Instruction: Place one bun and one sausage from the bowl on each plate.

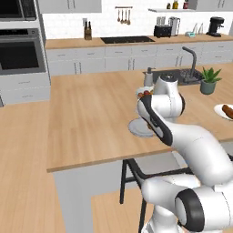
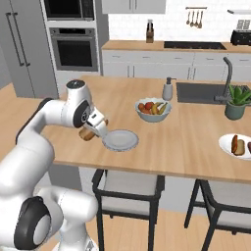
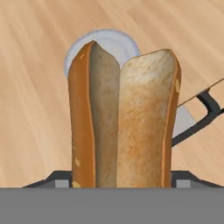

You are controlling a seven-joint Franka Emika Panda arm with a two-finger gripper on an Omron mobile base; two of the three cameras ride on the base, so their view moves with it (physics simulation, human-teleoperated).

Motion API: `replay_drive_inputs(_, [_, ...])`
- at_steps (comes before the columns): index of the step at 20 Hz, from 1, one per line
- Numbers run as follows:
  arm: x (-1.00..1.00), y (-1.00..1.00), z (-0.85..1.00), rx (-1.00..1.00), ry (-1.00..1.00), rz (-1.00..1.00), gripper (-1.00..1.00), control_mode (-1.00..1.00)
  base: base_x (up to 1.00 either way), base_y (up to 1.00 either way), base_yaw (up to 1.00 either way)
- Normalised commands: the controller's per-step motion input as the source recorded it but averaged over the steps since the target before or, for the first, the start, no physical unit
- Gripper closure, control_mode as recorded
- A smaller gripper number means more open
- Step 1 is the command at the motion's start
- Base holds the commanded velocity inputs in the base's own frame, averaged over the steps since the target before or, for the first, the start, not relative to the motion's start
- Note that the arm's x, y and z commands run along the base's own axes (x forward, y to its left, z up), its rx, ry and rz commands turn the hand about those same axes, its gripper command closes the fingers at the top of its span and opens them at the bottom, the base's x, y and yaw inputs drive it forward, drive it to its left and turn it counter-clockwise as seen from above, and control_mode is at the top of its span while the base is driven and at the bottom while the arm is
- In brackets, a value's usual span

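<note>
Far plate (image 2: 234, 145) holds sausage (image 2: 235, 144) and bun (image 2: 249, 147).

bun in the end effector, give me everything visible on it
The bun is a hot-dog roll split lengthwise: glossy brown crust, pale crumb, the halves gaping in a V. It stands along the end effector, which is shut on its lower end. In the right base view it hangs just left of the grey plate, over the wooden counter, apparently touching neither.
</note>
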Motion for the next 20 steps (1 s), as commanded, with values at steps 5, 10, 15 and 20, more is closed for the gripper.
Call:
replay_drive_inputs(5, [1.00,-0.35,-0.50,0.00,0.20,-0.10,1.00,-1.00,0.00,0.00,0.00])
replay_drive_inputs(10, [1.00,-0.30,-0.86,0.03,0.19,-0.05,1.00,-1.00,0.00,0.00,0.00])
replay_drive_inputs(15, [1.00,0.10,-0.45,0.01,0.02,0.00,1.00,-1.00,0.00,0.00,0.00])
replay_drive_inputs(20, [0.98,0.14,-0.47,0.00,0.06,0.00,1.00,-1.00,0.00,0.00,0.00])
